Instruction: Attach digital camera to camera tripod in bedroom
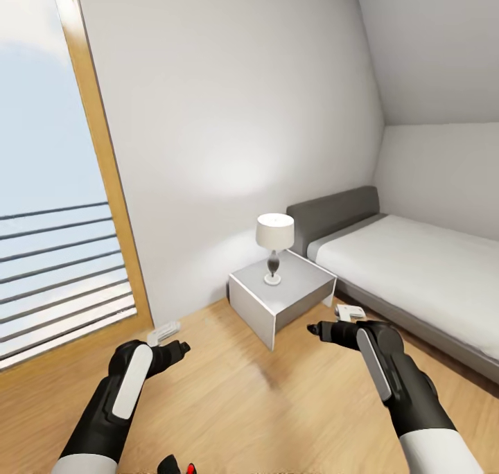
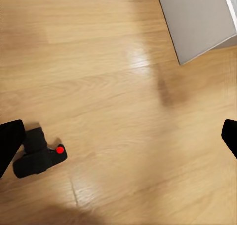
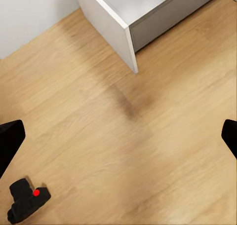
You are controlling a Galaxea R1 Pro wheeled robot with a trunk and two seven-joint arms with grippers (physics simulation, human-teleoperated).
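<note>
The digital camera [image 2: 38, 157], a small black box with a red button, lies on the light wood floor of the bedroom. In the head view its top [image 1: 177, 466] peeks in at the bottom edge, between my two arms. My left gripper [image 1: 177, 350] hovers above the floor, open, with its dark fingertips [image 2: 10, 145] wide apart and the camera close beside one of them. My right gripper [image 1: 315, 330] is open too and holds nothing; from it the camera [image 3: 27, 201] lies off to one side on the floor. The camera tripod is out of view.
A grey nightstand [image 1: 305, 294] with a white lamp [image 1: 274, 247] stands ahead against the pale wall. A grey-framed bed [image 1: 416, 273] fills the right. A tall wood-framed window [image 1: 55, 238] is at the left. Small white parts of my wrists show by the grippers.
</note>
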